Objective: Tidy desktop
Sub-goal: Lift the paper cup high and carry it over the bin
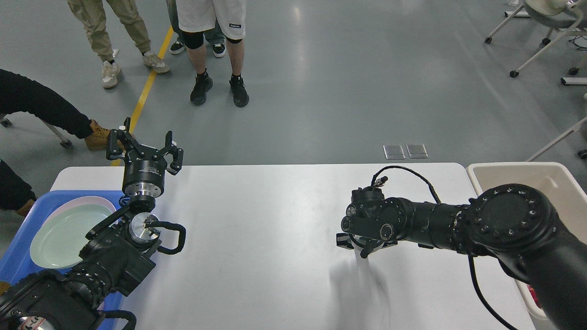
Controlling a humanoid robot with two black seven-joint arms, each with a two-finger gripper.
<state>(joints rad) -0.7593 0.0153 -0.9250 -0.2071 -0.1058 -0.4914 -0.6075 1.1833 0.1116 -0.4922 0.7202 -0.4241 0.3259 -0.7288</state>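
Observation:
The white desktop [257,238] fills the lower part of the head view. My left gripper [144,147] is open and empty, held up over the desktop's far left corner, beside the blue tray. My right gripper [360,247] points down at the desktop right of the middle, seen from above and dark. A small white thing [362,257] shows just under it. Its shape is hidden by the wrist, and I cannot tell whether the fingers hold it.
A blue tray [27,220] with a pale green plate [64,233] lies at the left edge. A beige bin [541,172] stands off the right end. People stand on the floor beyond the far edge [215,55], and one sits at far left.

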